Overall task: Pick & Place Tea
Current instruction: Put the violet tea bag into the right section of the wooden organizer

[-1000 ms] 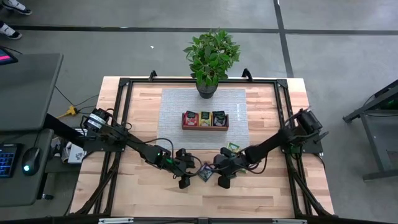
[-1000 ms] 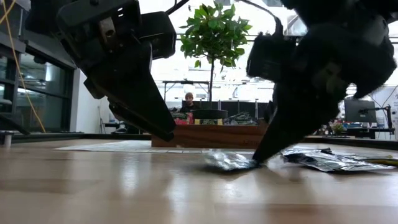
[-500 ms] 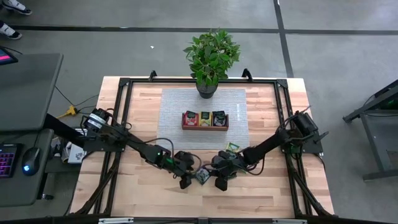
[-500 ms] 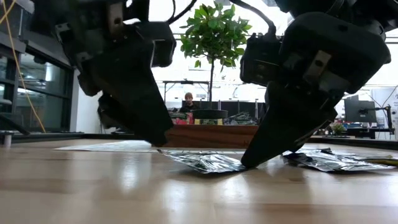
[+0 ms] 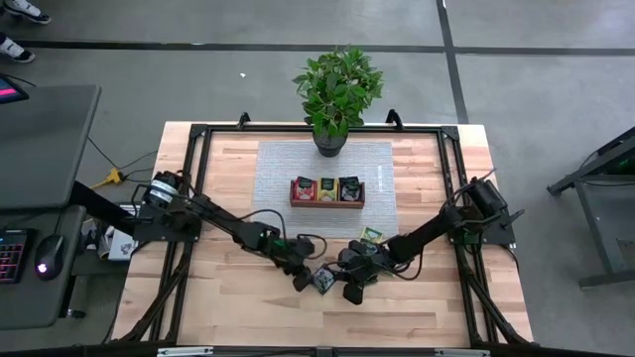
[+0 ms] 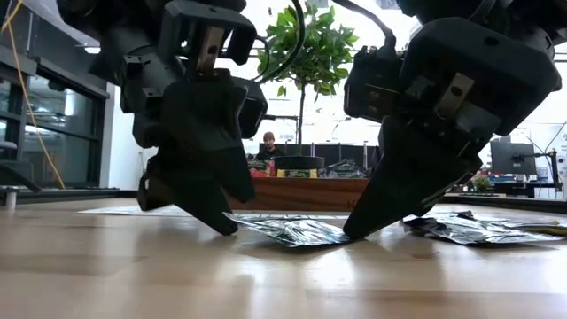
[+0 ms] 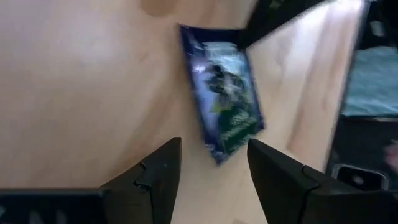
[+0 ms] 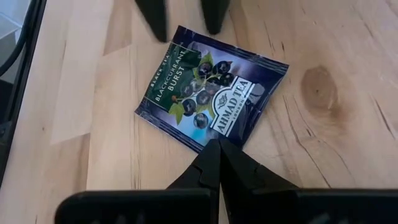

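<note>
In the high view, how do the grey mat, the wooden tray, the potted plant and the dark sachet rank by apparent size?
1. grey mat
2. potted plant, nearer the camera, so unsure
3. wooden tray
4. dark sachet

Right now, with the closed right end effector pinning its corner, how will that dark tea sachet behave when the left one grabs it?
The tea sachet looks thin and glossy, so probably light and slippery on the wooden table. It lies flat; likely flexes when lifted by an edge.

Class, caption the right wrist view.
Shut right gripper pins a dark blackcurrant tea sachet on the table; open left gripper approaches.
</note>
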### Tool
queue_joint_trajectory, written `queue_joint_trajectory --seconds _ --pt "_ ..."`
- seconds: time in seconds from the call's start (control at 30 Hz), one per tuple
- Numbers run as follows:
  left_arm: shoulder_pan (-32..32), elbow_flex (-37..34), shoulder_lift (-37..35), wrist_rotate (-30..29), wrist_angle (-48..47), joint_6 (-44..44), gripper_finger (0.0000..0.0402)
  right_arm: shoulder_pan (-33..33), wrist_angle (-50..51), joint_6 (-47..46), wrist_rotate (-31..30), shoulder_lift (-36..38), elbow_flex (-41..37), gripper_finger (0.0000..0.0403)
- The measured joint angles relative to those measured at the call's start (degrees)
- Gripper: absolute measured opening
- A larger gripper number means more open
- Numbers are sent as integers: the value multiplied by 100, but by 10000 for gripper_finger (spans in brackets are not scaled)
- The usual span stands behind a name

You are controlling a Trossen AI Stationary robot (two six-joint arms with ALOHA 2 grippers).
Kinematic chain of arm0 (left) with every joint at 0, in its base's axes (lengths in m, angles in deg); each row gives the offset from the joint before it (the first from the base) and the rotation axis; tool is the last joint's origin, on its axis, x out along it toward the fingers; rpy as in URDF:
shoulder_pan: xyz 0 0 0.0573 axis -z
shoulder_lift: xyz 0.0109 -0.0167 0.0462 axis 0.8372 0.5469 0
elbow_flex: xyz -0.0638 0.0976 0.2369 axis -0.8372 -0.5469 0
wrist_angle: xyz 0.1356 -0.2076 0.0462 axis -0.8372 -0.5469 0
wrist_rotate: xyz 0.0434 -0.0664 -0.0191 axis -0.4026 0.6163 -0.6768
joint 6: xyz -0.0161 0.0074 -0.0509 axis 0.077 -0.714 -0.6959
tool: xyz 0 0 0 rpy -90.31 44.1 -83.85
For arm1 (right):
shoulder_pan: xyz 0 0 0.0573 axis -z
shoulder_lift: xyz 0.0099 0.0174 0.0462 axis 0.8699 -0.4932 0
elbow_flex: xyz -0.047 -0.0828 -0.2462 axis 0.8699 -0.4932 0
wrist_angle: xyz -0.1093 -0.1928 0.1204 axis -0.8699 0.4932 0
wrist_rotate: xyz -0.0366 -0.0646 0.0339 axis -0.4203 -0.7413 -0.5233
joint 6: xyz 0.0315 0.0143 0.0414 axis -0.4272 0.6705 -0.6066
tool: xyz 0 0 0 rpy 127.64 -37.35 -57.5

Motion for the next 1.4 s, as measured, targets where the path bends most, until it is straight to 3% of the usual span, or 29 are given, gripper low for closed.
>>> queue_joint_trajectory --seconds 0.2,0.4,0.7,1.03,1.4 --pt "27 2 234 486 680 -189 184 0 -23 17 -53 0 -1 0" --pt "28 46 371 360 771 -253 168 0 -53 52 -68 -2 -5 0" --pt "26 42 382 269 812 -112 13 2 -75 63 -72 -2 -5 0" --pt "24 35 389 270 803 668 1 15 -213 346 31 100 -14 0" --pt "24 33 367 245 449 1660 0 20 172 1101 596 910 -21 14"
